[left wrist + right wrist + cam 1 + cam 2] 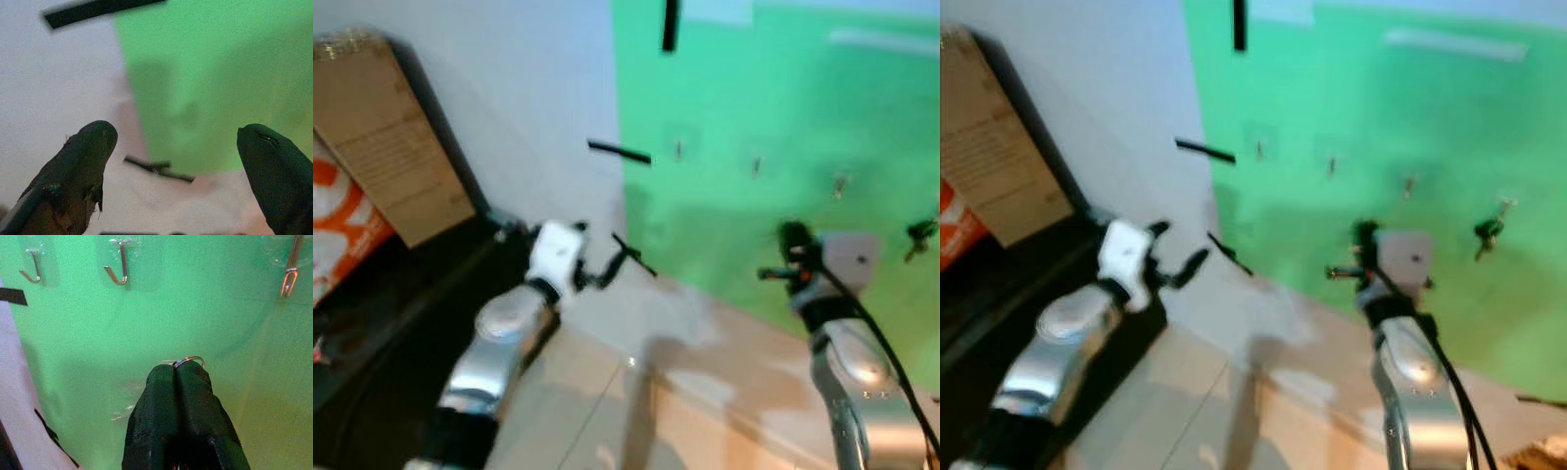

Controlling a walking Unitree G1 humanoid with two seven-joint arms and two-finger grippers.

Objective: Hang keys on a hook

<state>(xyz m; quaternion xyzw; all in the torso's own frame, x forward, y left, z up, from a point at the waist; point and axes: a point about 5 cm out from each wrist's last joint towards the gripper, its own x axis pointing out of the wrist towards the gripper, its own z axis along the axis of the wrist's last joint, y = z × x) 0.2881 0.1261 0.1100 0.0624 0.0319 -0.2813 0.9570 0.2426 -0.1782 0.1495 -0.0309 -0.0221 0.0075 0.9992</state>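
My right gripper (179, 371) is shut on a thin metal key ring (190, 361) that peeks out at its fingertips; the keys themselves are hidden. It is raised in front of the green wall (773, 108), below a row of small metal hooks (119, 270), (32, 272), (290, 275). In the left eye view the hooks (756, 164) sit above the right gripper (790, 243). A dark bunch of keys (920, 235) hangs on the wall further right. My left gripper (599, 247) is open and holds nothing, near the wall's corner.
A tall cardboard box (386, 137) leans on the white wall at the left, with an orange and white bag (342, 230) beside it. Black tape strips (619, 152) mark the wall. A dark tabletop lies at the left, beige tiles (607, 401) below.
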